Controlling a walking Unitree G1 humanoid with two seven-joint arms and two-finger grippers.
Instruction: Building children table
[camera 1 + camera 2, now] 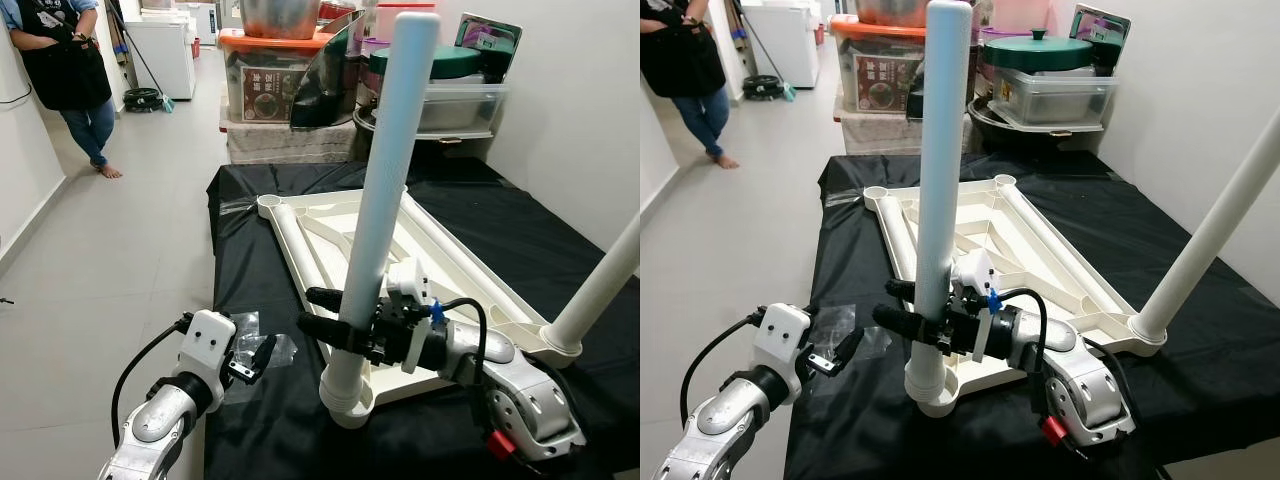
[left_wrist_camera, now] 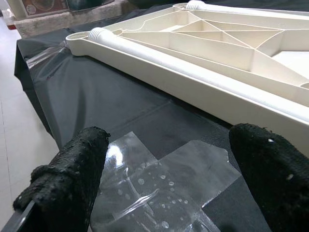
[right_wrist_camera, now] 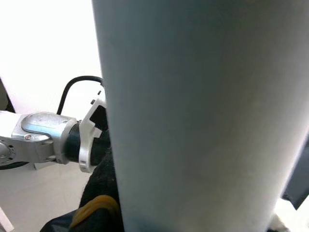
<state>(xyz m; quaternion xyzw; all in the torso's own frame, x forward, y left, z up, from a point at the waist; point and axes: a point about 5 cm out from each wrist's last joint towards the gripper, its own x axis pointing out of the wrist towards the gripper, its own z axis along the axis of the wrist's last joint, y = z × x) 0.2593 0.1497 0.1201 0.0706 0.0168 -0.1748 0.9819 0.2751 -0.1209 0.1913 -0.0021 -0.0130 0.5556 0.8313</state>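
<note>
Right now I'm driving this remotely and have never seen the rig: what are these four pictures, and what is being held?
The two wide pictures come from the head of a two-armed humanoid, looking down at a surface under a black cloth. On it lies a cream children's tabletop, upside down. One white leg stands in its near corner; another rises at the robot's right.

The other two pictures look along each arm's black fingers. The right tool is shut around the near leg, which shows as a pale column in its wrist view. The left tool is open, holding nothing, above clear plastic wrapping beside the tabletop.

Storage boxes sit behind, and a person stands at far left.
</note>
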